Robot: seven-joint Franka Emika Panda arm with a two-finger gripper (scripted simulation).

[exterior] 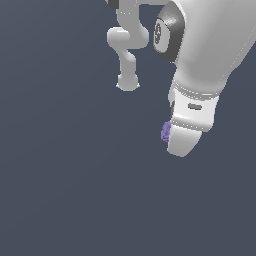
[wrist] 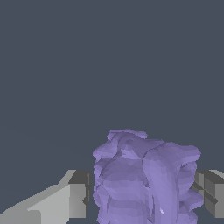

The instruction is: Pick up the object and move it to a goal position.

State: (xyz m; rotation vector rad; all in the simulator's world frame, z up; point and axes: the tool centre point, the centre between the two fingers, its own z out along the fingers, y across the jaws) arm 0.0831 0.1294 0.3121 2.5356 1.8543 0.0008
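Fingers (wrist: 72, 199) of the hand (wrist: 144, 197) sit on either side of the object (wrist: 146, 179) in the wrist view, with a narrow gap that we can make out between the left finger and the object, so we read the hand as around it but not yet clamped on it. We see the object as a lumpy, lavender-purple chunk with a ridged, bumpy surface, filling the lower centre of that frame between the two grey finger blocks. Beyond it we see only the flat, dark blue-grey table (wrist: 109, 65).

From the exterior view, we find the white arm (exterior: 127, 45) coming in from the upper edge of the frame, its far links small in the upper centre and its wrist housing large in the upper right. At the end of the housing the hand (exterior: 176, 137) points down toward the middle right of the frame. We see just a sliver of the object (exterior: 166, 132) there, peeking out on the exterior view's left side of the hand. Whether the object touches the table (exterior: 65, 190) we cannot tell from either view.
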